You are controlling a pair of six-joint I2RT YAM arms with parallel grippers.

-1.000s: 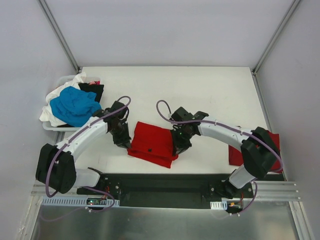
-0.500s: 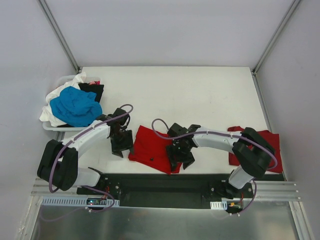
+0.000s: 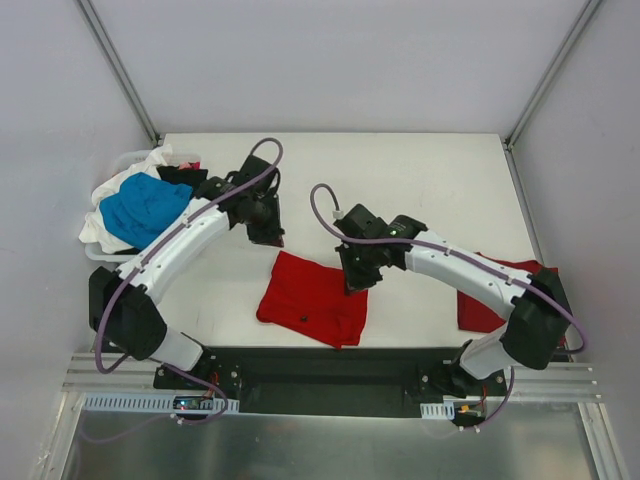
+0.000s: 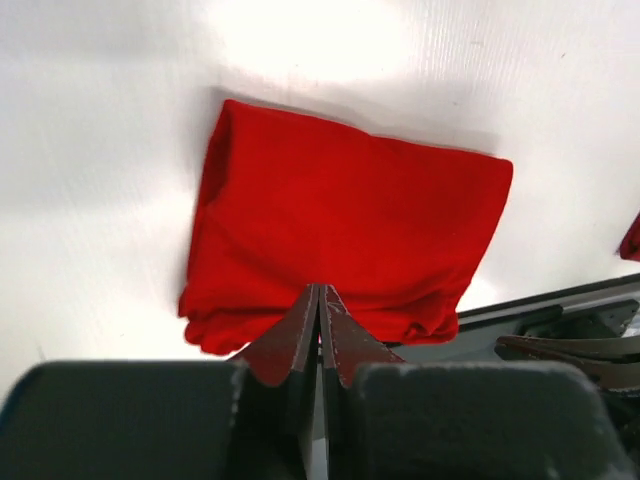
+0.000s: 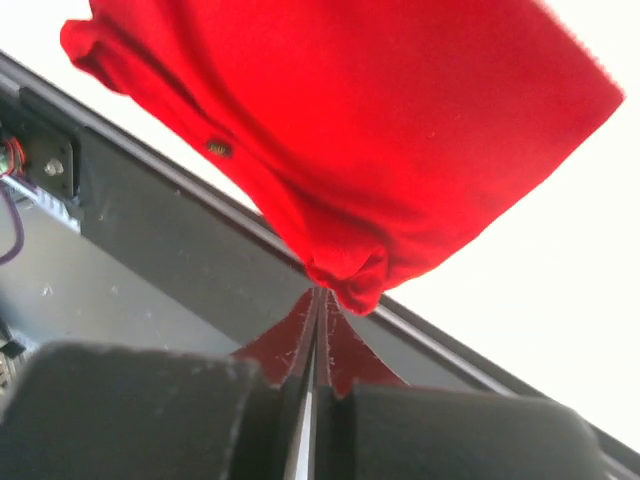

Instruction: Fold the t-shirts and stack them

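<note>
You have one red t-shirt (image 3: 312,298) folded flat near the table (image 3: 420,180)'s front edge, left gripper (image 3: 265,225) and right gripper (image 3: 357,272) both pressed shut on nothing; a second red shirt (image 3: 492,308) lies right, unfolded shirts (image 3: 145,208) heaped left, stacking apparently undone

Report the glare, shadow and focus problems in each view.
Top external: even light, sharp across the table. Left wrist: table blown out along the top, grey shadow fringing the red t-shirt, left gripper out of focus. Right wrist: table overexposed, the t-shirt's upper right edge bleeds into it, right gripper blurred.
</note>
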